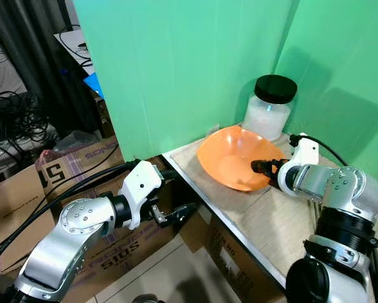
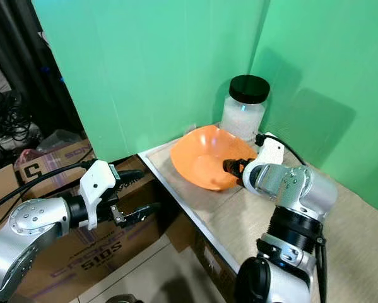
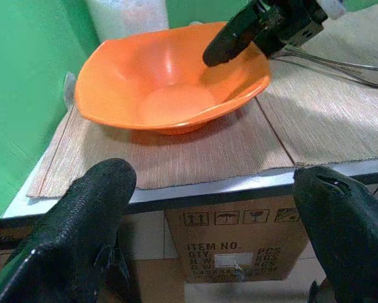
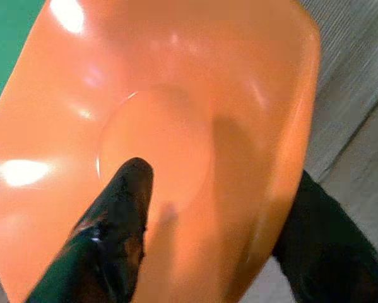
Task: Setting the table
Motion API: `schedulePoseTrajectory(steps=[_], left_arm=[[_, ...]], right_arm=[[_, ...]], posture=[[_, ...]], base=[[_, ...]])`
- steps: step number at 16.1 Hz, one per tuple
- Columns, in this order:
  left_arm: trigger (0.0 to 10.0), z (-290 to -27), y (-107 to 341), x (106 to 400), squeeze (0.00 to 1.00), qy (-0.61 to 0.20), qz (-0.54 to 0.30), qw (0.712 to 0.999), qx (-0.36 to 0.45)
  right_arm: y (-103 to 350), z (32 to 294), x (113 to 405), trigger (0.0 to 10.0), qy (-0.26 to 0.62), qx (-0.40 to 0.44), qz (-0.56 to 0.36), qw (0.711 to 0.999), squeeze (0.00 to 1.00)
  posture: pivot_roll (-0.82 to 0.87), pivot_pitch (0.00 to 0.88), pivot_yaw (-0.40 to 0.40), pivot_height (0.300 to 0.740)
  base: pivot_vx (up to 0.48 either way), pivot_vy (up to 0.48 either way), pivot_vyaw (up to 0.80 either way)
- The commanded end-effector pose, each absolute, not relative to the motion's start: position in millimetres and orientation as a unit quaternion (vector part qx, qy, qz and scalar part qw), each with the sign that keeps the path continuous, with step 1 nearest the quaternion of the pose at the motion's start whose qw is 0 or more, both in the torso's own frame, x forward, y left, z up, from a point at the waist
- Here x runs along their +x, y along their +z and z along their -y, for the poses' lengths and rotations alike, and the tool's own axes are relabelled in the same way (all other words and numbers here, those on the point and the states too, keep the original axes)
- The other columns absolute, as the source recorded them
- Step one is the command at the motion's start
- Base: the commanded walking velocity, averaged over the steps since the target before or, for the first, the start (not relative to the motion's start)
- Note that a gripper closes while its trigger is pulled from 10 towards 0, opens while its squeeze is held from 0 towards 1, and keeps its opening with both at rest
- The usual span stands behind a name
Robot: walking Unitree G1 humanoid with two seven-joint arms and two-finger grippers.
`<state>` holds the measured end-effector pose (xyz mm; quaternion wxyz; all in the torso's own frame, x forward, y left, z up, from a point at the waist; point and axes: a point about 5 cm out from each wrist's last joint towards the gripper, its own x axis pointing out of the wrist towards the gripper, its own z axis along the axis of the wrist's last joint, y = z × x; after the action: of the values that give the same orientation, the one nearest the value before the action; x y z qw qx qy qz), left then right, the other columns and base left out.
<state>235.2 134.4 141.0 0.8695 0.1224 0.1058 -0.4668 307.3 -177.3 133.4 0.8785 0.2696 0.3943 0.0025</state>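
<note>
the left hand (image 1: 176, 214) hangs off the tabletop (image 1: 264, 224) edge above cardboard boxes (image 1: 24, 189), fingers spread wide and holding nothing, pointing toward the bowl across a gap. the right hand (image 1: 269, 172) is the nearer one: it straddles the near rim of the orange bowl (image 1: 230, 154), one finger (image 4: 116, 227) inside the basin and the other under the outer wall, though whether they pinch the rim cannot be told. the bowl sits on a woven mat (image 3: 195, 151) at the tabletop corner, with a black-lidded jar (image 1: 269, 107) just behind it against the green wall.
</note>
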Motion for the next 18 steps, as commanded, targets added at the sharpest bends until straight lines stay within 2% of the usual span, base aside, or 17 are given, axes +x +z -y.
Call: schedulePoseTrajectory(steps=[1, 9, 18], left_arm=[[10.0, -134, 145, 235, 0.0, -0.464, -0.099, 0.871, 0.128], [10.0, -132, 146, 236, 0.0, -0.476, -0.096, 0.865, 0.127], [10.0, -131, 146, 240, 0.0, -0.481, -0.092, 0.862, 0.135]], right_arm=[[135, 172, 311, 0.0, 0.011, 0.28, -0.391, 0.877, 0.0], [120, 178, 305, 0.0, -0.017, 0.324, -0.397, 0.858, 0.0], [119, 176, 303, 0.0, -0.018, 0.345, -0.395, 0.851, 0.0]], posture=[[0.16, 0.0, -0.03, 0.74], [0.15, 0.0, -0.019, 0.74], [0.14, 0.0, -0.007, 0.74]], base=[[0.0, 0.0, 0.0], [0.0, 0.0, 0.0], [0.0, 0.0, 0.0]])
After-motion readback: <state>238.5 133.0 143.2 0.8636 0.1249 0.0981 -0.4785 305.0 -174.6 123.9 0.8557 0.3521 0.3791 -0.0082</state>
